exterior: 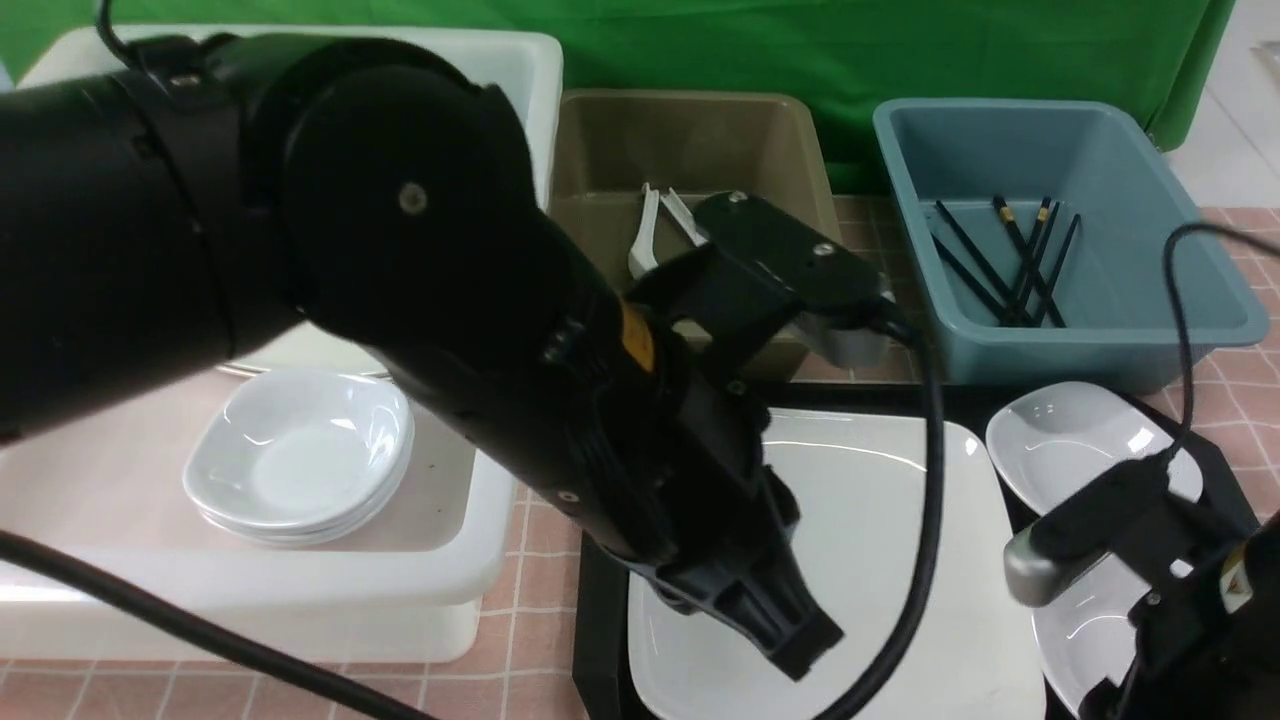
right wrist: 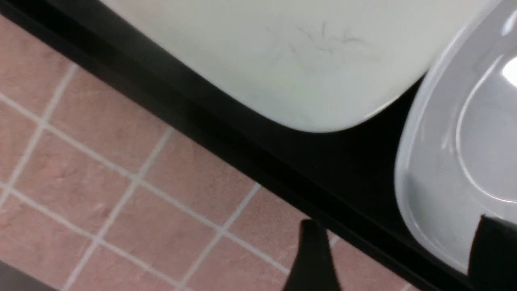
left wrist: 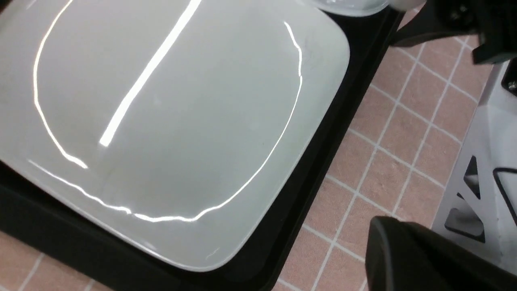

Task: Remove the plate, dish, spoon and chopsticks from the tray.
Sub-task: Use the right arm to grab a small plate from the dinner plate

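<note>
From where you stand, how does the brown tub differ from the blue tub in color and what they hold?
The brown tub is olive-brown; the blue tub is dusty blue. The brown tub holds white spoons, while the blue tub holds black chopsticks with gold bands. Both are open-topped and stand beyond the black tray.

Black left arm (exterior: pixel 400 200), round joint, small silver screws, orange patch, black cable (exterior: pixel 932 480). Black right arm (exterior: pixel 1190 600), gray rounded bit.
</note>
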`<state>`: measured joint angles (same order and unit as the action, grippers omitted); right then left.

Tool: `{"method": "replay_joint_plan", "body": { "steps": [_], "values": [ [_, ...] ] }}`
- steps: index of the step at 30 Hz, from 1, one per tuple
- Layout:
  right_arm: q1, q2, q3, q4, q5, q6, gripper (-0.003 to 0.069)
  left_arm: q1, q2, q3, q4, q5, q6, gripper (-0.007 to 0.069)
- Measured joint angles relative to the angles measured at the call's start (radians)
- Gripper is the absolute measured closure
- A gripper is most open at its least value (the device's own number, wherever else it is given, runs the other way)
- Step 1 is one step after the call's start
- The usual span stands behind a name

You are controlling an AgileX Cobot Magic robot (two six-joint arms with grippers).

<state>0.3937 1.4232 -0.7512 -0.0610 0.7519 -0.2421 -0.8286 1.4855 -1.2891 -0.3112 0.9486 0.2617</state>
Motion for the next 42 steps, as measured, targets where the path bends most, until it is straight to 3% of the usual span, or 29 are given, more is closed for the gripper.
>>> {"method": "replay_joint_plan", "body": {
  "steps": [16, 18, 21, 27, 31, 34, 42],
  "values": [
    [0.0, 0.178, 0.002, -0.116, -0.14, 0.053, 0.0119, -0.002, 0.0, 0.0, 0.02, -0.031, 0.0, 0.0628],
    [0.0, 0.179, 0.002, -0.118, -0.143, 0.054, 0.0194, -0.002, 0.0, 0.0, 0.02, -0.032, 0.0, 0.0628],
    [0.001, 0.176, -0.003, -0.139, -0.143, 0.053, 0.0384, -0.002, 0.0, 0.0, 0.023, -0.033, 0.0, 0.0628],
    [0.003, 0.171, -0.042, -0.146, -0.058, 0.05, 0.0397, -0.002, 0.0, 0.0, 0.024, -0.036, -0.002, 0.0628],
    [0.003, 0.121, -0.139, -0.143, 0.105, 0.059, 0.0528, 0.0, 0.0, 0.0, 0.03, -0.051, -0.039, 0.0628],
    [0.003, 0.06, -0.205, -0.135, 0.18, 0.073, 0.0581, 0.013, -0.001, -0.001, 0.06, -0.069, -0.094, 0.0628],
    [0.003, -0.136, -0.48, -0.054, 0.211, 0.049, 0.058, 0.207, -0.084, -0.054, 0.092, -0.066, -0.14, 0.0628]
  ]
}}
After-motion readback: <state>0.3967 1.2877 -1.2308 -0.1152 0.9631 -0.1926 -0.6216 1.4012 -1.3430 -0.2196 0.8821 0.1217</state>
